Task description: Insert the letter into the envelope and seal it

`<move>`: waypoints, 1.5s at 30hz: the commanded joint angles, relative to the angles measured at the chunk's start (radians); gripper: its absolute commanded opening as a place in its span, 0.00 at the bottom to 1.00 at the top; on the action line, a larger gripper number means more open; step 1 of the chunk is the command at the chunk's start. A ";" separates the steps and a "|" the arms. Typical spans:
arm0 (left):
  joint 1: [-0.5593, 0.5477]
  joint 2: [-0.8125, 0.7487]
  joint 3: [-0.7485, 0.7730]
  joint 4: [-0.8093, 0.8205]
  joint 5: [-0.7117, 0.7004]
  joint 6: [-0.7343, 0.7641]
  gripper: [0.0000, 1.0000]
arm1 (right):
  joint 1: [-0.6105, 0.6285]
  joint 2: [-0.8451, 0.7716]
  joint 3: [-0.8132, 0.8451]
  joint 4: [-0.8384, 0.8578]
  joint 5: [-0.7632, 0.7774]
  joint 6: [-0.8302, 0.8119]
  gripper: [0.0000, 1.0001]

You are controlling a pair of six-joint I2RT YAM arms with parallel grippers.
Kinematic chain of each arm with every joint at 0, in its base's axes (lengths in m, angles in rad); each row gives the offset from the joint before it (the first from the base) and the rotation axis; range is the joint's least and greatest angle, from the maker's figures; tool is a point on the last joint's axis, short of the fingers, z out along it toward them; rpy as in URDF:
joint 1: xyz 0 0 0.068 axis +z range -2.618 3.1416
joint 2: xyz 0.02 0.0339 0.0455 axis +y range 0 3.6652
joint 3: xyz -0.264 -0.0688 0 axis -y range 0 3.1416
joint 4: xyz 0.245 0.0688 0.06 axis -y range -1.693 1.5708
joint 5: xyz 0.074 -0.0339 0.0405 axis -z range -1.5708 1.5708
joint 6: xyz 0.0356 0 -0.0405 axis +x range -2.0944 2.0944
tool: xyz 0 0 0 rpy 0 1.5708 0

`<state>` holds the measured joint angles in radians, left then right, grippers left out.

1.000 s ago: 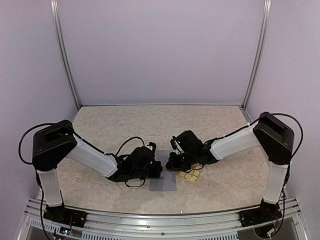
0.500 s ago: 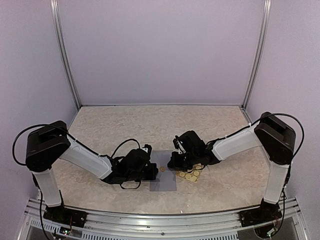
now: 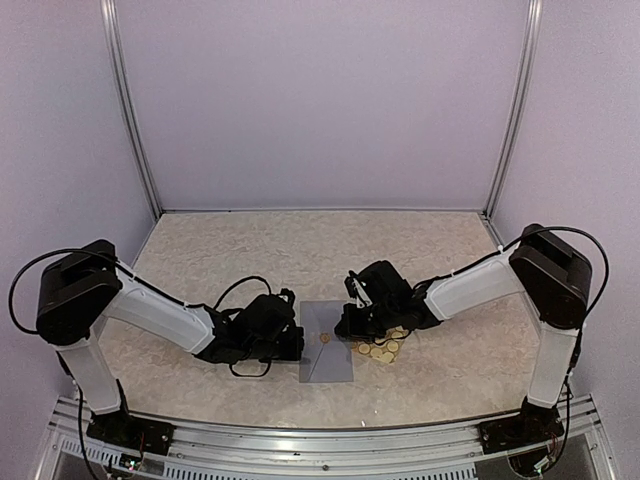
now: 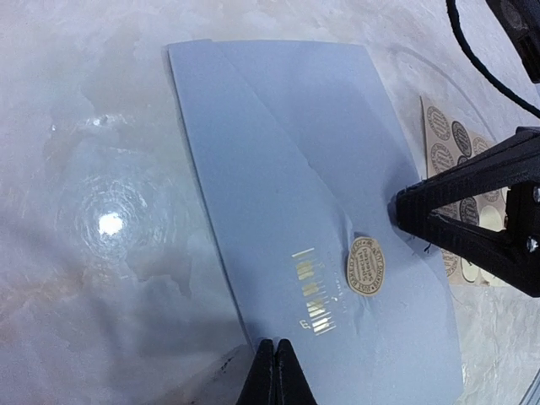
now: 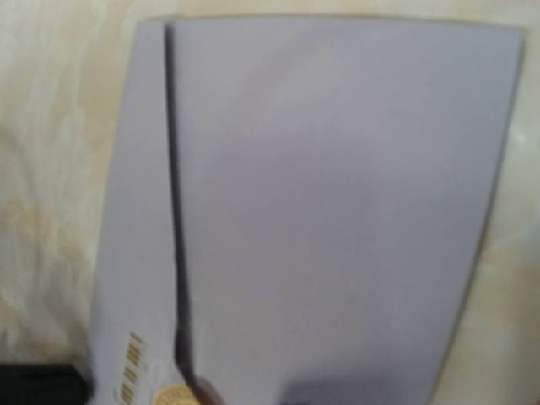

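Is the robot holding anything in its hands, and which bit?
Nothing is held. Both are shut and empty: the right gripper touches its tip to the envelope beside the round sticker, and the left gripper sits at the envelope's edge.

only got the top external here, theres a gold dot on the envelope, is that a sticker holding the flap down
Observer: Yes. The left wrist view shows a round sticker over the tip of the folded-down flap of the envelope.
Operator: where is the right gripper tip
Observer: The right gripper is shut, and its tip is on the envelope just beside the sticker, not on it.
Operator: and the left one
Observer: The left gripper is shut too. Its tip is at the edge of the envelope nearest it, next to a gold printed ornament.
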<state>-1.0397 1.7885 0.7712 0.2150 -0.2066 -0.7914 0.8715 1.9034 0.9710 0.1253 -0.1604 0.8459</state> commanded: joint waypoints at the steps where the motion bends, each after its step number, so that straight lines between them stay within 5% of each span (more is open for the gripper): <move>1: 0.022 0.006 0.026 -0.010 0.027 0.044 0.00 | -0.010 -0.021 -0.011 -0.011 -0.038 -0.040 0.00; 35: 0.002 0.101 0.077 0.203 0.076 0.083 0.00 | 0.001 -0.017 0.012 -0.042 -0.035 -0.066 0.00; 45: 0.003 0.197 0.099 0.075 0.063 0.063 0.00 | 0.003 -0.039 0.024 -0.041 -0.053 -0.086 0.02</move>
<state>-1.0336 1.9255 0.8551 0.3813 -0.1387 -0.7284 0.8684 1.9030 0.9714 0.1165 -0.2081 0.7822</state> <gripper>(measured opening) 0.003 0.003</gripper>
